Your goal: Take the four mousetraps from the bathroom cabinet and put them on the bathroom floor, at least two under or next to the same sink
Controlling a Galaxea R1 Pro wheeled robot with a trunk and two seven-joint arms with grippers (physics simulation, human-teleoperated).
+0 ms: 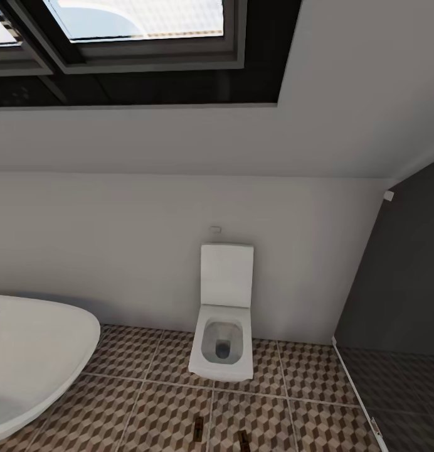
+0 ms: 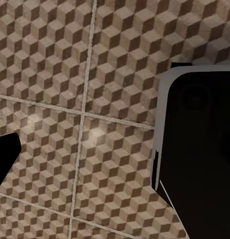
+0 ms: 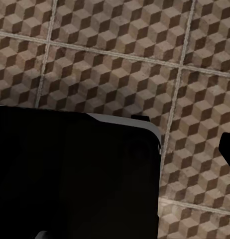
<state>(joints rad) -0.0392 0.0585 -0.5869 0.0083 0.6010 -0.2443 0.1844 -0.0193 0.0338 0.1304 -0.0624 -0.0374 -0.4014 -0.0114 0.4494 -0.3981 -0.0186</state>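
Two small brown mousetraps [image 1: 199, 429] [image 1: 244, 439] lying on the bathroom floor [image 1: 317, 376] near the lower edge of the head view, in front of the toilet [image 1: 222, 314] — well apart from any sink, so probably best to turn slowly and find sink and cabinet before reaching. Cube-patterned tiles with pale grout, white bathtub [image 1: 35, 358] at left, grey walls, dark-framed skylight [image 1: 142, 25] overhead. Jaws — cannot tell whether open or closed; just dark robot shapes over tile in both wrist views.

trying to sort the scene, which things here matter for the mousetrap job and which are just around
Job:
- bathroom floor
- two small dark things on the tiles at the head view's bottom edge, possibly mousetraps; too small to tell

Just around:
- toilet
- bathtub
- skylights
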